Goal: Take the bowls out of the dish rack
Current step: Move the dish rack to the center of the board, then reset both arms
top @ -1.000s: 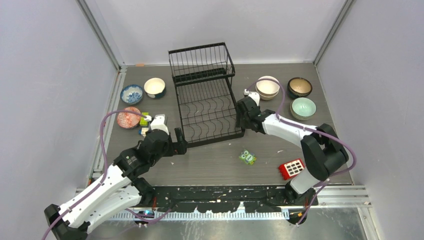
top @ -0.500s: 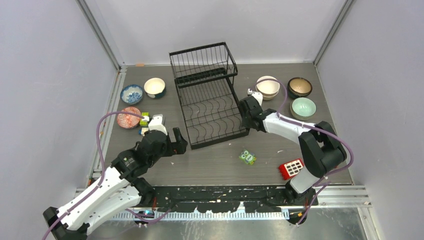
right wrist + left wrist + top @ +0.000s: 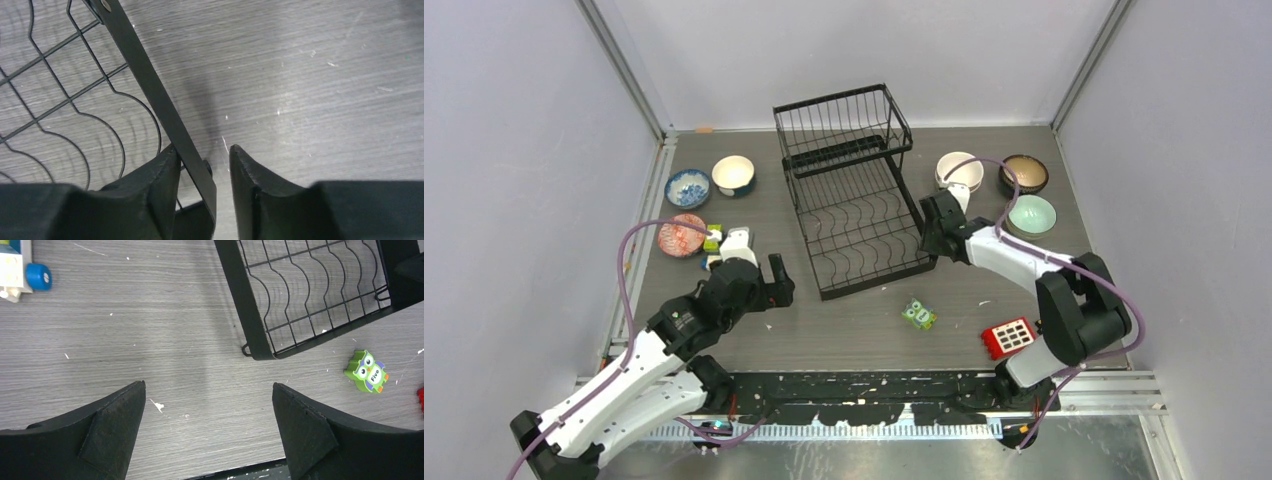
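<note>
A black wire dish rack (image 3: pixel 859 205) sits skewed in the middle of a grey wood-grain table (image 3: pixel 844 330). It has a raised upper basket of thin straight wires at the far end. Nearer the arms is a larger lower tray of wavy wires framed by a flat black rail. Six glossy round ceramic bowls stand on the table, all apart from the rack. To its left are a blue-patterned bowl (image 3: pixel 688 186), a cream bowl with a dark outside (image 3: pixel 733 174) and a reddish patterned bowl (image 3: pixel 681 235). To its right are a plain cream bowl (image 3: pixel 952 172), a dark brown bowl (image 3: pixel 1023 173) and a mint green bowl (image 3: pixel 1031 214). The right gripper (image 3: pixel 202 152) is at the tray's right rail, close to its near corner, with its matte black fingers straddling the flat rail. One finger lies against the rail and a sliver of table shows between the rail and the other finger, so the jaws stand partly apart rather than pinched tight. The left gripper (image 3: pixel 208 386) hovers over bare table with its wedge-shaped fingers spread wide, holding nothing. The tray's near left corner lies ahead of it and off to the right, apart from both fingers. A green owl block (image 3: pixel 918 314) and a red block (image 3: pixel 1007 337) lie on the table in front of the rack.
</note>
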{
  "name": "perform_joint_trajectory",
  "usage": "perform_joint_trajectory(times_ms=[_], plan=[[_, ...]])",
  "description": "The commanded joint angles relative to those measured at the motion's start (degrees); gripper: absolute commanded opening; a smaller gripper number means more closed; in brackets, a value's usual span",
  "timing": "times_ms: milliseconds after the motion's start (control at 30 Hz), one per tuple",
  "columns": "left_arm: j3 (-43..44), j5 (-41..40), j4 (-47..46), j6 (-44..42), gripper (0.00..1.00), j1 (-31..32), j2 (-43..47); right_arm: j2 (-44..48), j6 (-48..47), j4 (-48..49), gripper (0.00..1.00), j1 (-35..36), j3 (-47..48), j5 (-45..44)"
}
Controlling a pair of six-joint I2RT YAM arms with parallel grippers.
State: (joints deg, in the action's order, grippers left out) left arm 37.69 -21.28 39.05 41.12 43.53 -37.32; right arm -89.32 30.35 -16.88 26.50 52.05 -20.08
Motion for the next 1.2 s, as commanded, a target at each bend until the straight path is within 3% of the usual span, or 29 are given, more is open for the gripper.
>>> perform_joint_trajectory(times_ms=[0,67,167,400,600,767,867,1000,1167], plan=[[4.2,-3.9,0.9,-2.3,0.99,0.1,-0.7,7.9,0.3,-2.9,0.52,-0.9,0.4,-3.7],[5.0,-4.8,0.7,-3.1,0.99,0.1,-1.2,10.7,-0.1,-3.5,0.63,-0.9,0.9,-2.2],[6.6,-6.6,0.7,-4.6,0.99,0.1,-2.5,14.7,-1.1,-6.6,0.72,-0.5,2.7,-0.7],[11.8,-11.3,1.9,-10.7,1.0,0.1,-3.7,31.0,-1.0,-11.8,0.8,-0.2,3.1,-0.1],[13.0,-17.0,-2.4,-22.3,1.0,0.1,-0.4,43.0,-0.6,-13.7,0.89,-0.2,3.8,2.6],[20.0,-18.9,-1.9,-26.6,1.0,0.1,-2.6,47.9,-1.6,-12.1,0.99,-0.2,7.2,4.4],[26.7,-17.2,1.1,-27.4,1.0,0.1,-6.9,47.6,-2.1,-11.7,1.0,0.5,11.4,3.6],[32.5,-12.0,5.4,-21.8,1.0,0.1,-11.3,45.8,1.7,-10.6,1.0,1.0,15.5,4.9],[34.7,-6.3,13.2,-3.7,1.0,0.1,-16.8,38.5,11.4,-7.9,1.0,0.9,19.4,12.8]])
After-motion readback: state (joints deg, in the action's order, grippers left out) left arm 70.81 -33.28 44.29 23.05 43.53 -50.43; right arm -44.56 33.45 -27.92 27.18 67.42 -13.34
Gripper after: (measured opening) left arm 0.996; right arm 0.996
